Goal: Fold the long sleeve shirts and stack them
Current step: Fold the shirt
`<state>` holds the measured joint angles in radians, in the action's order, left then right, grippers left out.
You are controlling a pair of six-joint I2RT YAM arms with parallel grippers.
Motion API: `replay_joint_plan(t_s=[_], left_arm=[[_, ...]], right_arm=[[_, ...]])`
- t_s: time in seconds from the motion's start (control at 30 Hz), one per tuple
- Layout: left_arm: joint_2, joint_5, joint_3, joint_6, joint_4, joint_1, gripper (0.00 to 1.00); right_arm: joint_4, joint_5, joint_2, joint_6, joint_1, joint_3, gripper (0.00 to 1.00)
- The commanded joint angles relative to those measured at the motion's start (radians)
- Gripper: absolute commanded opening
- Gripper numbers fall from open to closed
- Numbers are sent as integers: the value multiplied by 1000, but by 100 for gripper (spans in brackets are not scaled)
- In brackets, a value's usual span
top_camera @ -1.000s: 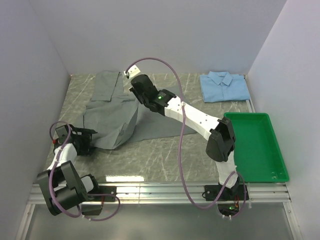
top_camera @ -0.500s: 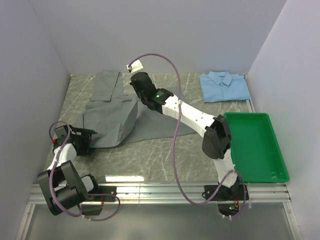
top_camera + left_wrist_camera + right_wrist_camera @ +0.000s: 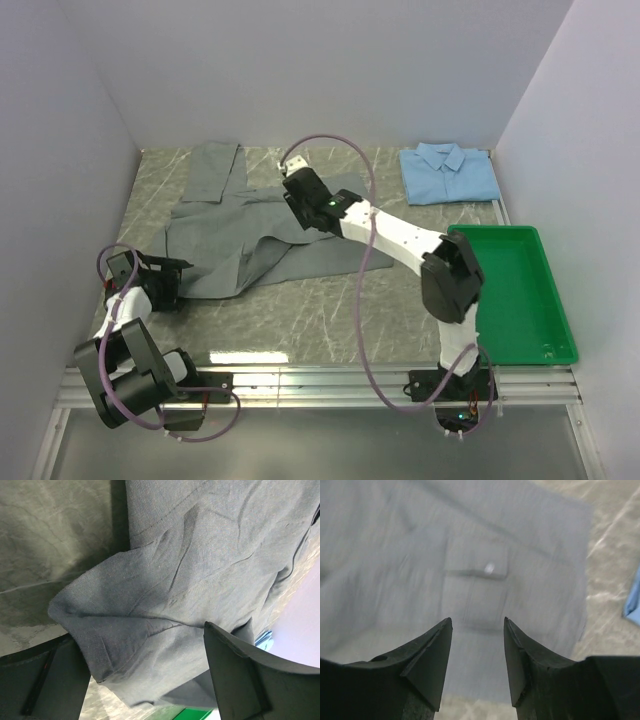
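Note:
The grey long sleeve shirt (image 3: pixel 225 235) lies spread over the left and middle of the table, rumpled at its near-left part. In the right wrist view its chest pocket (image 3: pixel 476 590) with a pale button lies just beyond the fingertips. My right gripper (image 3: pixel 293 190) (image 3: pixel 477 620) hovers over the shirt's upper right, open, with nothing between its fingers. My left gripper (image 3: pixel 170 280) (image 3: pixel 140 632) sits low at the shirt's near-left edge, jaws wide open, and a folded corner of the grey cloth (image 3: pixel 200 555) lies between them. The light blue shirt (image 3: pixel 448 172) lies folded at the back right.
A green tray (image 3: pixel 510 320) stands at the right edge next to the right arm's base. The right arm's purple cable (image 3: pixel 362 270) loops over the table's middle. White walls close in the left, back and right sides.
My right gripper has opened and let go of the grey shirt, which has dropped flatter on the table. The right arm has shifted right and nearer. The left arm has not moved.

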<state>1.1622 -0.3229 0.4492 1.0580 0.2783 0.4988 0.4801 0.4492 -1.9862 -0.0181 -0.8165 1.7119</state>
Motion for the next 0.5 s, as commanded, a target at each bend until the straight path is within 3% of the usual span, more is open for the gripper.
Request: replay_joint_plan(t_s=[0.0,0.27,0.47], left_arm=[[7,11,12,-47,48,3,90],[-39,2,46,-62,82,3,91],[-61,-19,75,-76,127,0,92]], right_arm=[[-29,-205,205,0,-18,-86,53],[-113,-273,340,-170,6,-349,55],[-208,-496,435,-442,193,-560,57]])
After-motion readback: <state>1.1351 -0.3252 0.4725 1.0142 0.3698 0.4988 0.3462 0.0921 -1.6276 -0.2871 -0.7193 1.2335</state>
